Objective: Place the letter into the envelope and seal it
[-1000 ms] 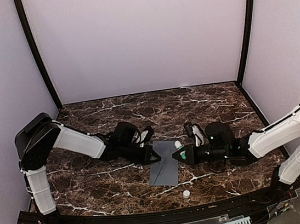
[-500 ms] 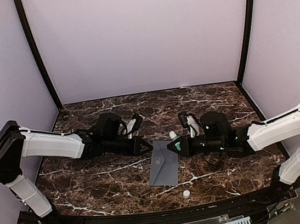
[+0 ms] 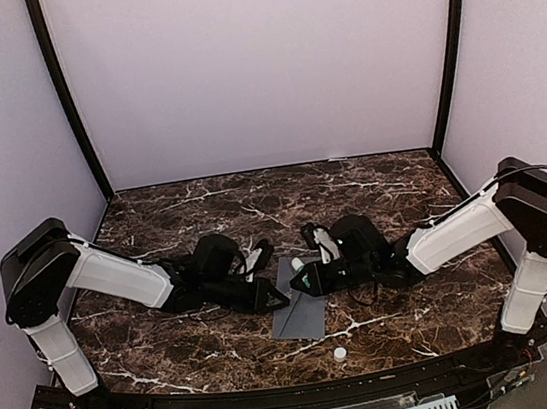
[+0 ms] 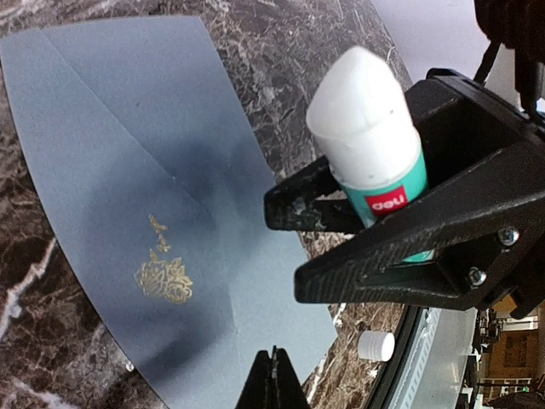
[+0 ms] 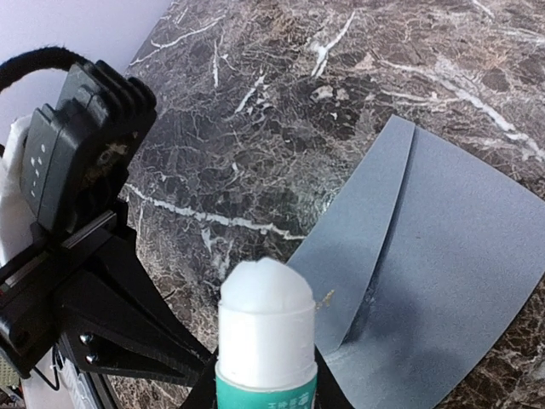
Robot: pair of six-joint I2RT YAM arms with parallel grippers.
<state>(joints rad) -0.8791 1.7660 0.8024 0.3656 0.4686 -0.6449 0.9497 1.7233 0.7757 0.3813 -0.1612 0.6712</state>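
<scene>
The slate-grey envelope (image 3: pixel 301 312) lies flat on the marble, its flap side up with a gold emblem (image 4: pixel 162 277). The flap (image 5: pixel 362 247) is folded down along a crease. My left gripper (image 3: pixel 283 301) is shut and empty, its tips (image 4: pixel 274 375) over the envelope's left edge; whether they touch it I cannot tell. My right gripper (image 3: pixel 300 282) is shut on an uncapped glue stick (image 4: pixel 368 141) with a white tip and teal label, held just above the envelope's flap edge (image 5: pixel 266 328). The letter shows in no view.
A small white cap (image 3: pixel 340 353) sits on the table (image 3: pixel 170 339) near the front edge, right of the envelope (image 4: pixel 375 345). The two grippers are close together over the envelope. The black front rail (image 3: pixel 278 390) runs just beyond the cap.
The right gripper has carried the glue stick left, over the envelope's top. The left gripper pulled back up and left, then came down to the envelope's left edge.
</scene>
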